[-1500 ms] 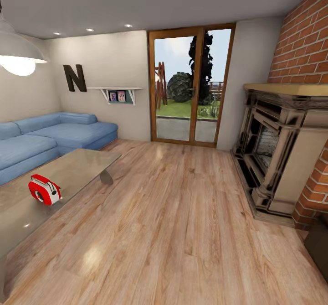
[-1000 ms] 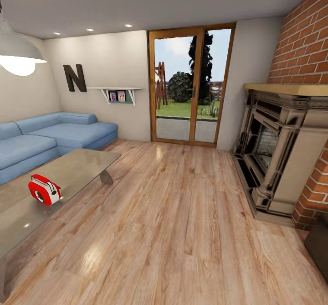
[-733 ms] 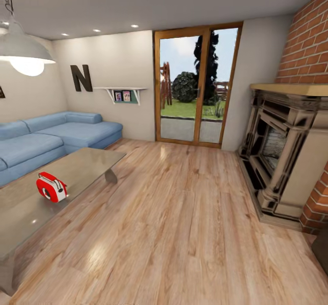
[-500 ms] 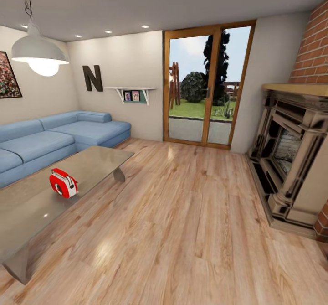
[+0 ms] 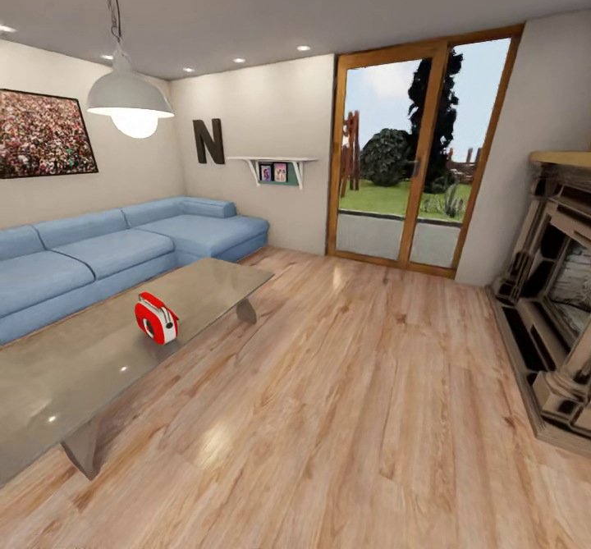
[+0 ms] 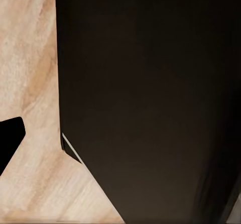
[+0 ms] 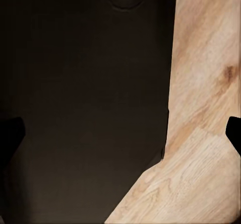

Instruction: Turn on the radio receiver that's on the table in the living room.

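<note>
I count one radio receiver (image 5: 156, 318) near the table's (image 5: 74, 377) middle, toward its floor-side edge. One table, one blue sofa (image 5: 107, 245), one pendant lamp (image 5: 130, 99), one crowd picture (image 5: 43, 134), one letter N (image 5: 208, 140), one wall shelf (image 5: 273, 163) carrying two small photos, one fireplace (image 5: 558, 286).

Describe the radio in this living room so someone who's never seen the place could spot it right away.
Start at the blue sectional sofa along the left wall, then look to the large low coffee table with the glossy grey-brown top in front of it. The radio receiver stands on that top, near the edge facing the open wood floor. It is small and bright red with white trim, the only object on the table.
</note>
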